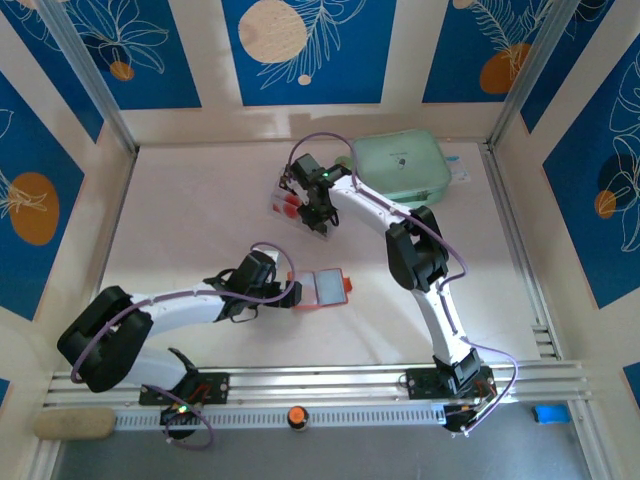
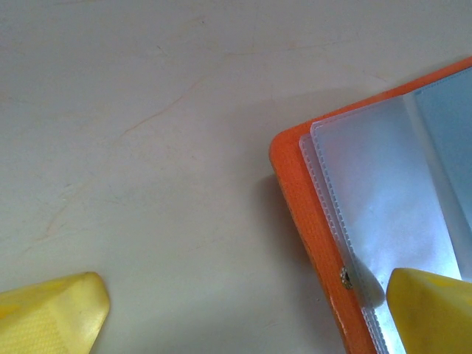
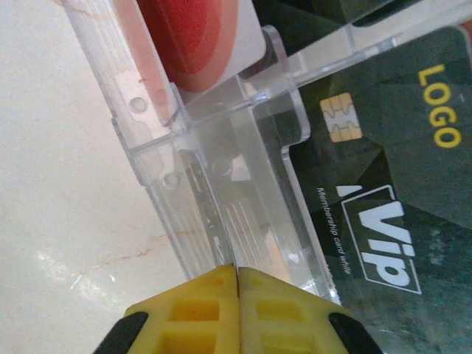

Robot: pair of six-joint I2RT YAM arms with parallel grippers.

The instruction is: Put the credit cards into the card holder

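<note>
Right claw (image 3: 237, 274), pinched closed, sits over credit cards (image 3: 383, 177) in clear stand (image 3: 221, 181).

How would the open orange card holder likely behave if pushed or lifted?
The card holder lies thin and flat, so it probably slides easily on the smooth table. Its clear sleeves look thin, so likely flop when lifted.

The left pincer (image 2: 243, 313) stands wide open, one yellow fingertip (image 2: 51, 313) low over the pale counter (image 2: 147, 147), the other over the open card holder (image 2: 310, 221). The holder's orange cover frames cloudy plastic pockets (image 2: 376, 199), with a small snap button (image 2: 345, 277) at its edge.
</note>
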